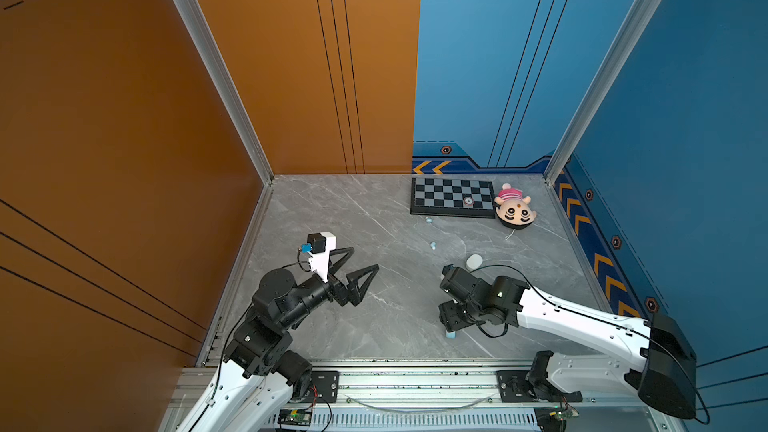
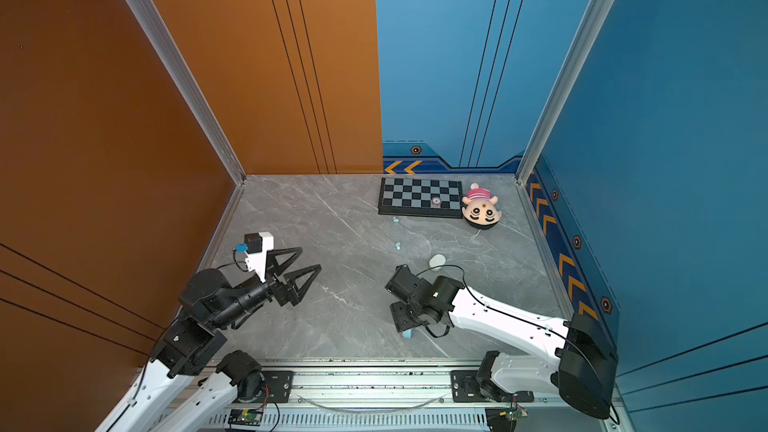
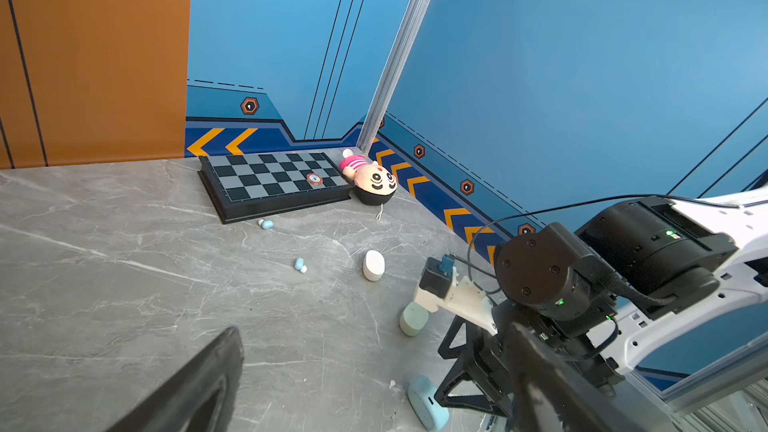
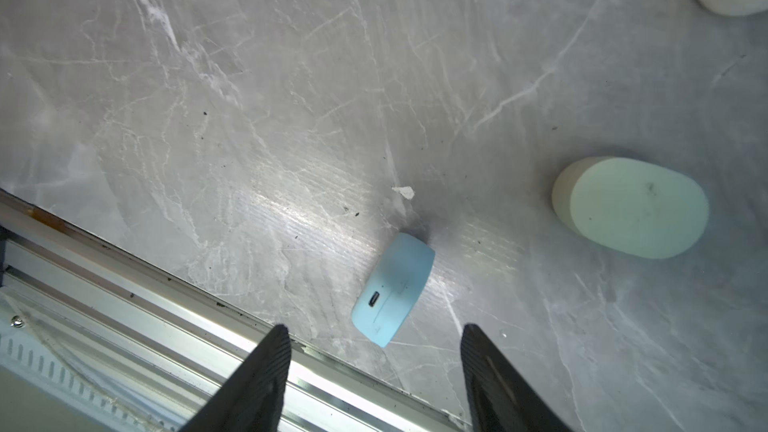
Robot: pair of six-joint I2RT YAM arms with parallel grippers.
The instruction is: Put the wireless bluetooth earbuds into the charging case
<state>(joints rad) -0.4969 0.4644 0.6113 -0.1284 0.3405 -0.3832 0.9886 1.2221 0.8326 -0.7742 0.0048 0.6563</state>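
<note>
left claw (image 1: 364,258): spread wide, empty, above the counter (image 1: 353,209) | right claw (image 4: 375,325): jaws apart, gripping nothing, over the pale blue case (image 4: 392,288) lying near the front edge | far earbuds (image 1: 428,220): just beside chessboard (image 1: 453,197) | near earbuds (image 1: 433,246): loose mid-counter, near white case (image 1: 474,261) | mint case (image 4: 631,207): near the pale blue case
</note>
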